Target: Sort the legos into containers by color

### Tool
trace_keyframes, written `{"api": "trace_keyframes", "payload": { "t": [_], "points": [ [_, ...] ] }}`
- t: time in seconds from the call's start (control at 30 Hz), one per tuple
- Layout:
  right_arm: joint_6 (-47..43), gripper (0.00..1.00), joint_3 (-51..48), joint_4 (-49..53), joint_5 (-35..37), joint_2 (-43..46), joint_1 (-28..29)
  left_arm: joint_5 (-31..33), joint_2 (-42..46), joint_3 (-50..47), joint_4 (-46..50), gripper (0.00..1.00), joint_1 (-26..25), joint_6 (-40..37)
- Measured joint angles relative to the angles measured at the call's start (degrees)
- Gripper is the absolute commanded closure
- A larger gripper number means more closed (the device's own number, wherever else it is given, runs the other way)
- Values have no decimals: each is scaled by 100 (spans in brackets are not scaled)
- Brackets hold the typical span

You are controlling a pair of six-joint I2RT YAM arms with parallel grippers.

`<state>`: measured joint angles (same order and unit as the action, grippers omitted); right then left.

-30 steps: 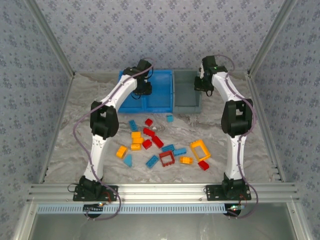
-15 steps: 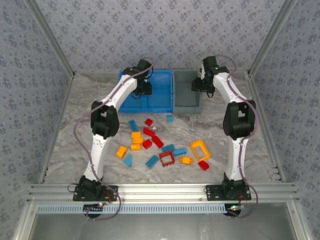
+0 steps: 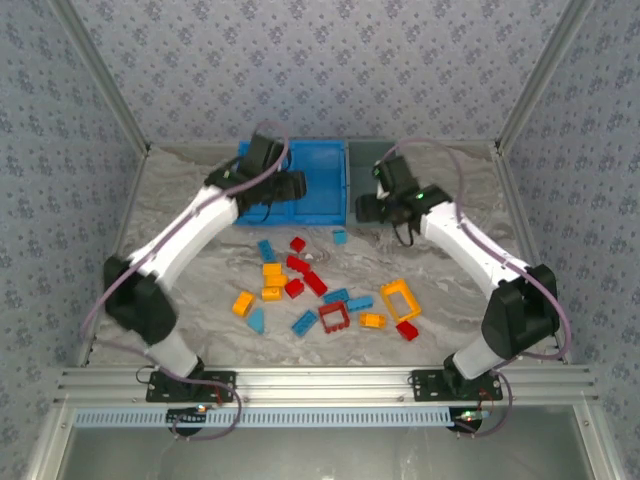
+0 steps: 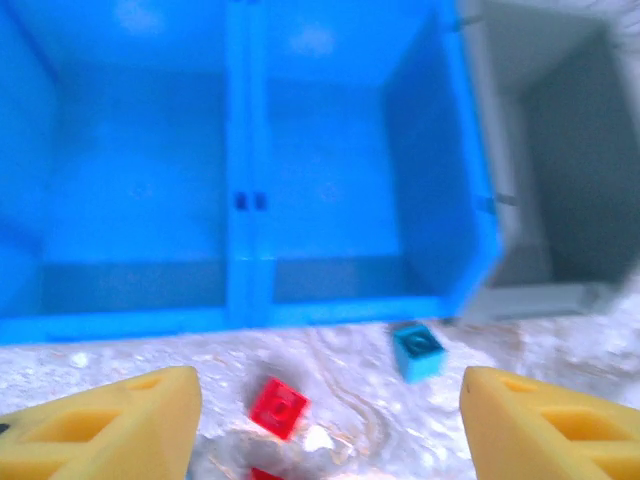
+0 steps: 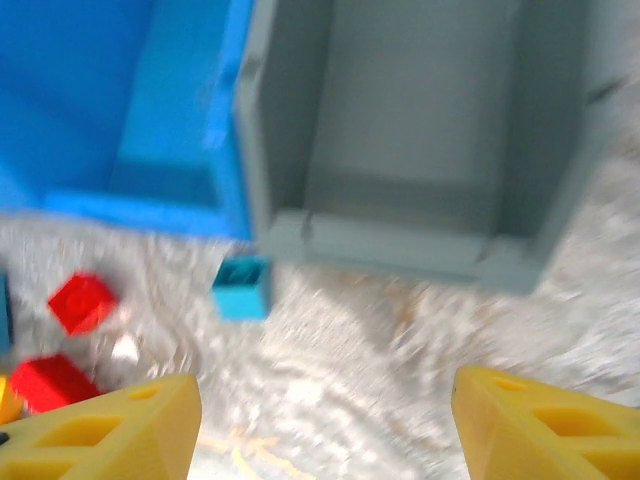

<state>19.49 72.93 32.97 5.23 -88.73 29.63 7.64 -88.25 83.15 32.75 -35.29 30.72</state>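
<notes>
Top external view: the legos (image 3: 315, 283) lie scattered on the surface (image 3: 440, 310), nearer than the blue bin (image 3: 325, 170) and the grey bin (image 3: 365, 160), which stand side by side at the far edge. At the blue bin's near wall the left claw (image 4: 328, 400) hangs with fingers apart, nothing between them. At the grey bin the right claw (image 5: 325, 400) hangs, also apart. One light blue brick (image 4: 417, 352) lies just beside the bins' near walls.

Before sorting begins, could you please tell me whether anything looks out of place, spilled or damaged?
Nothing stands out. The blue bin and grey bin sit upright side by side, empty where visible; the legos lie loose on the table before them, one light blue brick apart, nearer the bins.
</notes>
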Motion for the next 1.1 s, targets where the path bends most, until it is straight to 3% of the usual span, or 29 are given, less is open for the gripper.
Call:
{"api": "trace_keyframes", "payload": {
  "t": [0.2,0.37,0.6,0.87,1.1],
  "points": [
    [361,26,-407,-590,190,-713,614,918,2448,-3010,-1386,24,-1759,398],
    [485,26,-398,-1047,358,-1373,763,1759,3248,-4350,-1517,24,-2527,866],
    [538,34,-216,-1270,507,-2135,765,2262,3779,-4533,-1587,24,-2675,1056],
    [505,46,136,-1530,597,-2503,758,2332,3790,-4533,-1582,25,-2675,1062],
    [531,67,280,-1676,682,-2721,739,2332,3792,-4533,-1552,25,-2675,1075]
  ]
}}
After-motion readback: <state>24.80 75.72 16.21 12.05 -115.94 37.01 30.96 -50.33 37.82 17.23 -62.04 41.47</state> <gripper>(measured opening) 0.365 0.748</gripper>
